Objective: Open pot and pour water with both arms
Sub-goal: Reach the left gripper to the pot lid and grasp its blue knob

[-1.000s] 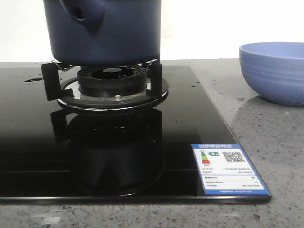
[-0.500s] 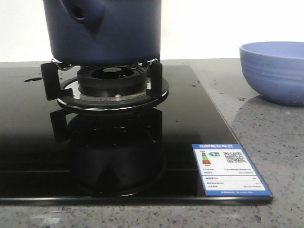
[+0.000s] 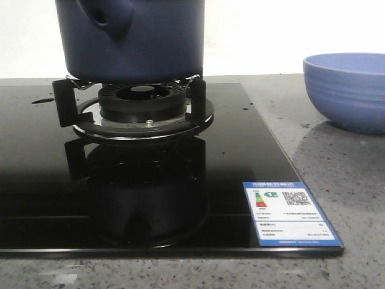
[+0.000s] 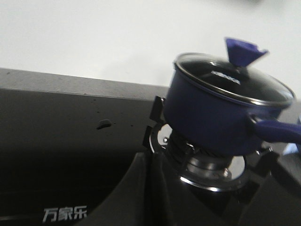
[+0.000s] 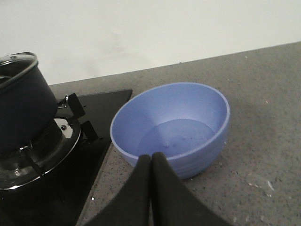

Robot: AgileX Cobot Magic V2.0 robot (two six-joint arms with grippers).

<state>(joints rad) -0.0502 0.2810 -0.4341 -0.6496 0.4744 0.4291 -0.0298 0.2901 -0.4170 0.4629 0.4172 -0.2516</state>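
We find the pot (image 3: pixel 133 39) seated on the burner (image 3: pixel 142 102), bowl (image 3: pixel 348 90) at its 3 o'clock; both wrist views show its lid (image 4: pixel 233 78) on. Right gripper (image 5: pixel 151 162) jaws closed, holding nothing; left gripper (image 4: pixel 155 162) seemingly likewise, view dim

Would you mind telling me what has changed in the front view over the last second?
Nothing visibly changed. The pot sits on the burner grate as before, lid still on, and the bowl stays on the counter to its right. Both end effectors, left and right, are shut and hold nothing.
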